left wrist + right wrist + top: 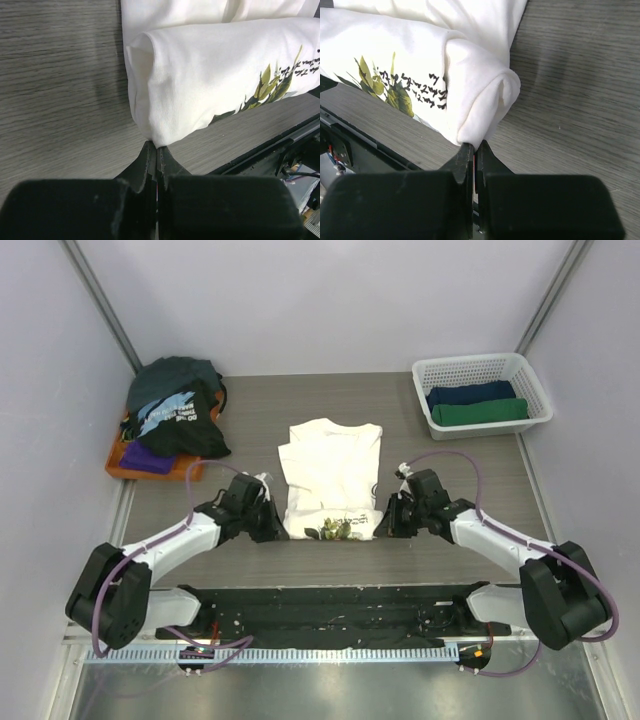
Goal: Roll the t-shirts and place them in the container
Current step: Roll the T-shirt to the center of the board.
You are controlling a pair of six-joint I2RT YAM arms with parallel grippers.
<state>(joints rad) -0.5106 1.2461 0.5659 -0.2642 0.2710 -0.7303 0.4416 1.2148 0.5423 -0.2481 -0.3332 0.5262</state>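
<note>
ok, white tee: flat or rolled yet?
Partly rolled: white tee, near end curled into a roll, left gripper and right gripper pinching its ends; rest flat.

Top camera — high above near table (250,410) edge, facing down and forward, whole tabletop in view. Left wrist camera: low, very close, facing left end of rolled white shirt (200,85). Right wrist camera — same at right end. All three share that roll.

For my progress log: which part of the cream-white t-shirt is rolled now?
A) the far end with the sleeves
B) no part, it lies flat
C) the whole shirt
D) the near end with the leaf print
D: the cream-white t-shirt shows a roll only at its near edge; its sleeve end lies flat.
</note>
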